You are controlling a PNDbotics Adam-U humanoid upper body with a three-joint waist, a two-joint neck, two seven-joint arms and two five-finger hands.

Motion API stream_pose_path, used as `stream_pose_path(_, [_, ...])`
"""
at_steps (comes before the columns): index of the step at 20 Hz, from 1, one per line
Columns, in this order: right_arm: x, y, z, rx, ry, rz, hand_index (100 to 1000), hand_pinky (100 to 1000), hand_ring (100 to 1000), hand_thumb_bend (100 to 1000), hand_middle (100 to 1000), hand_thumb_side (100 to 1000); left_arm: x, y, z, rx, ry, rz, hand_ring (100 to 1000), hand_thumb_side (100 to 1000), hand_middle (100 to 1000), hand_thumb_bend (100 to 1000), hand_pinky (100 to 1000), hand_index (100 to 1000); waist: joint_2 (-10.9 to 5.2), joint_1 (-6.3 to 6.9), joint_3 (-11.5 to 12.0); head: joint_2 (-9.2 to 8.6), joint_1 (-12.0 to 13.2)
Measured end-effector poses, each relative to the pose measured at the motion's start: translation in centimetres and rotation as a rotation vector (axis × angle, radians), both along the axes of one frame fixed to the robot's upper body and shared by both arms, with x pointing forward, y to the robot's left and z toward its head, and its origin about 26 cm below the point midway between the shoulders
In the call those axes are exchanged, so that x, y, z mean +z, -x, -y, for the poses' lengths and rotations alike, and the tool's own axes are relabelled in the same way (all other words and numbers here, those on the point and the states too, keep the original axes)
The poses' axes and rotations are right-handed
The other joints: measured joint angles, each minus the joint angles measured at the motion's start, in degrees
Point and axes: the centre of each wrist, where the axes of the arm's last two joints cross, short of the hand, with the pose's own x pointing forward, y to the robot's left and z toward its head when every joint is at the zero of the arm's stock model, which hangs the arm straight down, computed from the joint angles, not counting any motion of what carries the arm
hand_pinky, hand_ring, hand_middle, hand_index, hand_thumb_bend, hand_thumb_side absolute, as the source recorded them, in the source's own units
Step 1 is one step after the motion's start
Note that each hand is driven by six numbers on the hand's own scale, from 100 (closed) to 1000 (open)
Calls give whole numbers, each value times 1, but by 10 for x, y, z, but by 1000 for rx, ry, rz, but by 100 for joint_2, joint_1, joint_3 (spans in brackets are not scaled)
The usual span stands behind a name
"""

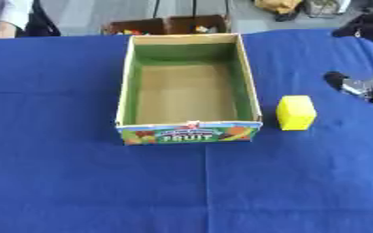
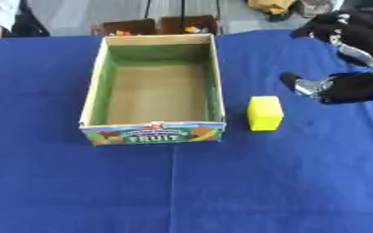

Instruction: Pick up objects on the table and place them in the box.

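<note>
Black and silver, the right robot hand (image 2: pixel 345 87) comes in from the right side and hovers over the table (image 2: pixel 221 182), with a digit reaching left toward the block (image 2: pixel 264 113). It holds nothing. The rest of it is a dark mass, and I cannot tell whether its fingers are curled or straight. The left robot hand shows in neither view.

Just left of and a little nearer than the robot hand, the yellow block stands on the blue cloth, near the hand's tip but apart from it. It stands just beside the box (image 1: pixel 125 82), off the right front corner, with a narrow strip of cloth between them.

The box is an open cardboard tray with green inner walls, a brown floor and a printed fruit label on its near wall. Nothing lies inside it. No other loose thing shows on the cloth.

As I judge it, the step in hand is the reach for the block: nothing is grasped yet, and nothing is placed. The next move calls for bringing the robot hand down and left until the fingers straddle the block, closing on two opposite faces, then lifting it high enough to clear the right wall before carrying it left over the floor of the box. The closeness of that wall leaves little room on the block's left side, so a grip across its near and far faces looks safer.
</note>
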Motion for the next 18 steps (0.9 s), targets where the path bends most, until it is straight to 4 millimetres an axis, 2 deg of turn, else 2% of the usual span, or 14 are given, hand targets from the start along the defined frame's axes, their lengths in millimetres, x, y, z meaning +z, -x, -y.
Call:
stream_pose_path(1, [0, -1, 1, -3, -6, -30, 976, 734, 866, 511, 814, 728, 0, 0, 0, -1, -1, 0, 840, 1000, 861, 100, 559, 933, 0, -9, 1, -1, -3])
stream_pose_path(5, [3, -5, 0, -8, -33, -132, 994, 725, 866, 552, 813, 636, 0, 0, 1, -4, -3, -1, 840, 1000, 861, 100, 558, 933, 0, -26, 16, -2, -25])
stream_pose_path(13, [5, -13, -4, -24, -40, -266, 991, 726, 866, 525, 819, 524, 0, 0, 1, -9, -5, -3, 840, 1000, 861, 100, 558, 933, 0, -52, 46, -6, -75])
stream_pose_path(18, [6, -19, -9, -28, -35, -309, 982, 718, 858, 512, 814, 495, 0, 0, 1, -12, -6, -5, 839, 1000, 861, 100, 556, 933, 0, -70, 75, -6, -103])
